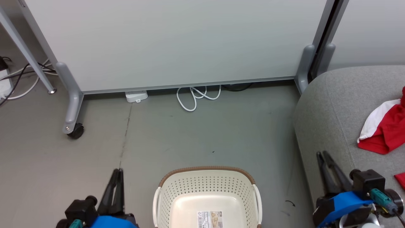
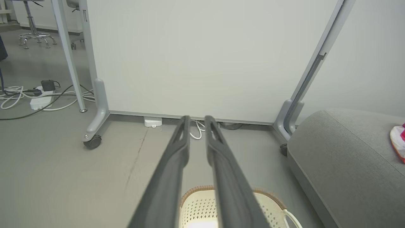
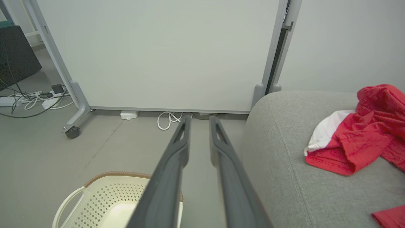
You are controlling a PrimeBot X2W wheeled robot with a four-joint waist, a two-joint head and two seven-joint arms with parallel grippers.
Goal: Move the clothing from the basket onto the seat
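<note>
Basket (image 1: pixel 207 186) empty; clothing (image 1: pixel 387 133) on seat (image 1: pixel 332 104), so task not done, clothing left to move. Left gripper (image 2: pixel 196 118) & right gripper (image 3: pixel 200 118): jaws slightly apart, holding nothing.

Label sticker (image 1: pixel 210 219) in basket (image 1: pixel 207 168); print too small to read.

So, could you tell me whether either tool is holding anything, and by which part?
Nothing is held. The left tool and right tool have empty gaps between their fingers; the clothing lies on the seat, and the basket looks bare inside.
</note>
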